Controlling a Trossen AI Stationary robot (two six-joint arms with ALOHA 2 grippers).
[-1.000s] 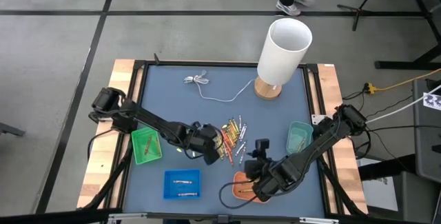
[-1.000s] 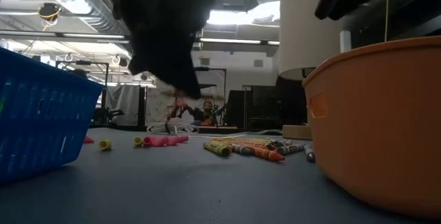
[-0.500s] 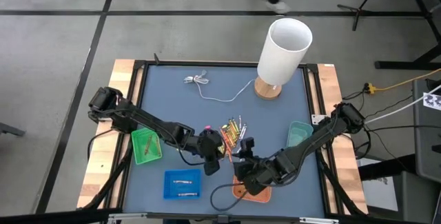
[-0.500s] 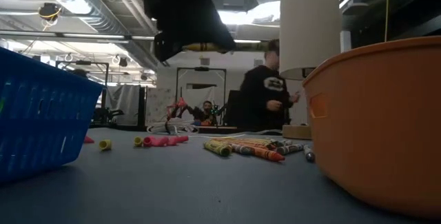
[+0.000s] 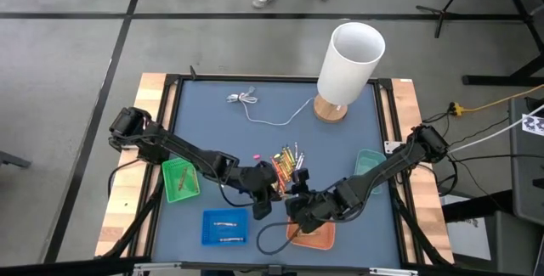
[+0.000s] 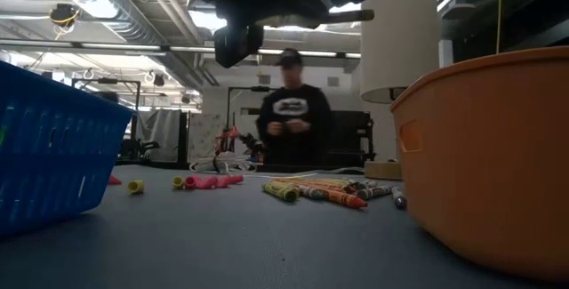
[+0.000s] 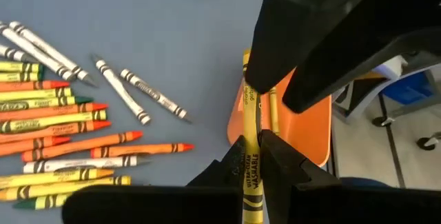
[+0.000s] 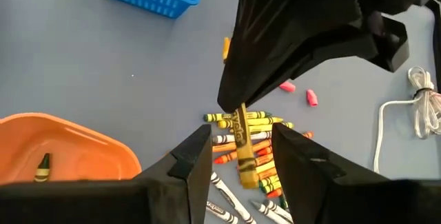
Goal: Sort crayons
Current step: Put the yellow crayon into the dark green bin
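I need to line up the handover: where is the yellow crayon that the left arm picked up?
The yellow crayon is pinched in the left gripper, raised near the table's front middle, between the loose crayon pile and orange tray, with the open right gripper straddling it.

Both arms are dark, almost black, built from slim links with thicker round joints. A black cable loops beside the right arm. The left end effector (image 7: 255,176) has two black wedge-shaped fingers; the right end effector (image 8: 241,158) has the same matte black, angular fingers.
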